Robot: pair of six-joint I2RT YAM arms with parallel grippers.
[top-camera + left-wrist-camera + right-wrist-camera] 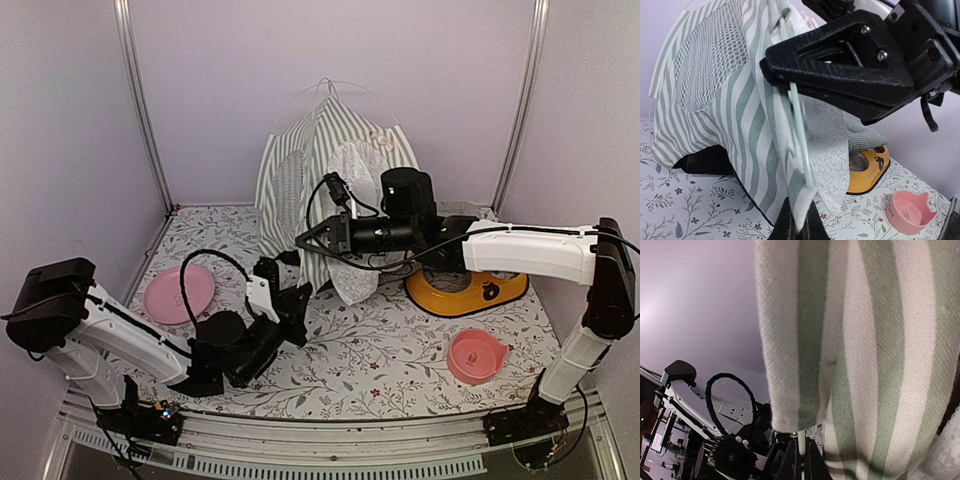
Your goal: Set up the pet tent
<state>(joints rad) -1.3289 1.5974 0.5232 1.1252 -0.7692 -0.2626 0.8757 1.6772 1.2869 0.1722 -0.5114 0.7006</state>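
Note:
The pet tent point(300, 165), a grey-green and white striped teepee with a white lace curtain point(358, 172), stands at the back centre, its thin white poles meeting at the top. My right gripper point(305, 238) is shut on a thin white pole point(801, 440) at the tent's front edge, about halfway up; striped fabric point(865, 340) fills its wrist view. My left gripper point(295, 300) is below it, well above the table, shut on the lower corner of the striped fabric point(799, 200). In the left wrist view the right gripper point(775, 67) clamps the pole point(801, 135) above.
A pink plate point(179, 294) lies at the left. A yellow pet bowl stand point(465, 290) sits right of the tent under my right arm, with a green-checked cushion point(865, 136) on it. A pink bowl point(476, 356) is at the front right. Metal frame posts point(140, 100) stand at the back corners.

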